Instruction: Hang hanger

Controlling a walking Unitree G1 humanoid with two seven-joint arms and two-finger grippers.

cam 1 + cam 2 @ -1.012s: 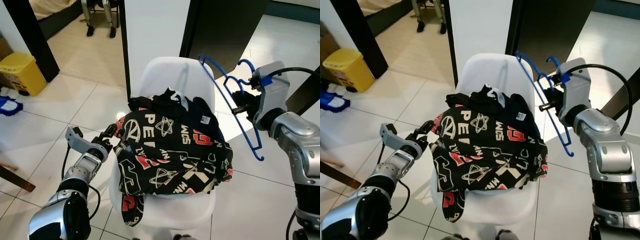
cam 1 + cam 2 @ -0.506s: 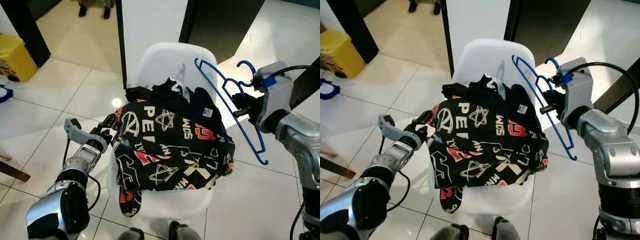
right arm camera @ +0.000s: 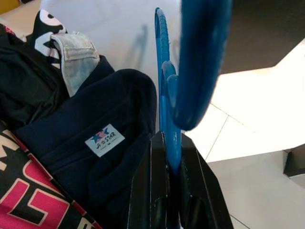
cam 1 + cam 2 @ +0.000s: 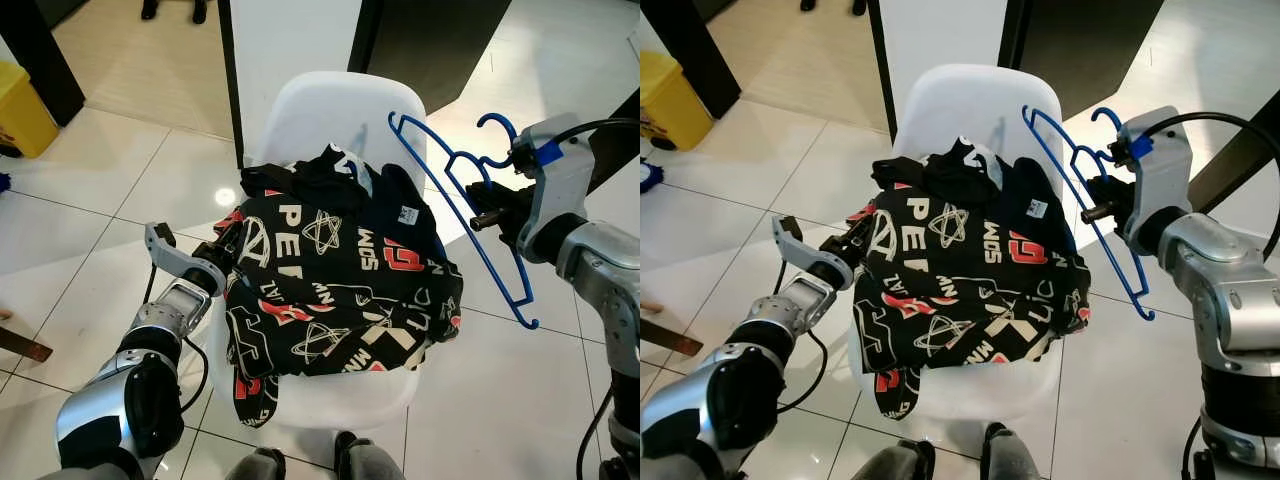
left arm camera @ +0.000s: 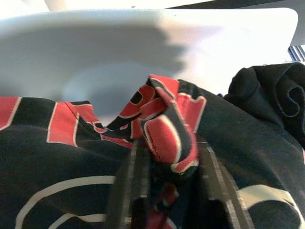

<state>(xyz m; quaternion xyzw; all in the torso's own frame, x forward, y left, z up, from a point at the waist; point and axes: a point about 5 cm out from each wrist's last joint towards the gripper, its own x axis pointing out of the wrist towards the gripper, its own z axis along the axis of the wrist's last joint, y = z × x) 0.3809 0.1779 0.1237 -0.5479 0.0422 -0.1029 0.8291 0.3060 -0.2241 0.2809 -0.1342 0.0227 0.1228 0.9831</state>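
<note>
So the right gripper (image 3: 167, 210) has its fingers clamped tight on the blue hanger (image 4: 462, 205), holding it up in the air just off the right side of the white chair (image 4: 340, 110). The chair seat holds a heap of black printed clothes (image 4: 340, 280). The left gripper (image 5: 167, 157) has its fingers pinched on a red-and-black fold at the heap's left edge.

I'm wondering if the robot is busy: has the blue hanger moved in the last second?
Yes, slightly. The blue hanger, held in the right tool, had its top corner level with the white chair's top edge before. That corner now sits lower against the backrest.
</note>
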